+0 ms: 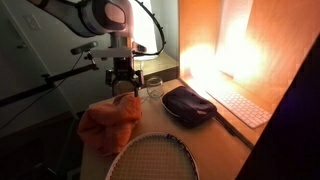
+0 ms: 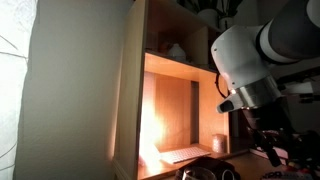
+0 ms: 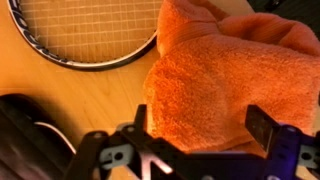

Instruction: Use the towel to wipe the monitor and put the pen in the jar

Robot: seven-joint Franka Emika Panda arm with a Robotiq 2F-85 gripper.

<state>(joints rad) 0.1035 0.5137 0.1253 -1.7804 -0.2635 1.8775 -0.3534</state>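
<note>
One arm (image 1: 100,16) hangs at a slight tilt over the towel (image 1: 110,125), jaws apart.
Its gripper (image 1: 124,88) points down close above the orange towel, bunched in a soft heap on the wooden desk (image 1: 215,132); rightward lie a racket (image 1: 150,160), a black case (image 1: 188,105) and a keyboard (image 1: 242,106).

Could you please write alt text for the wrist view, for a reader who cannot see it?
The open claw hangs over a crumpled orange towel on a wooden desk. A racket head lies at upper left and a dark case at lower left.
</note>
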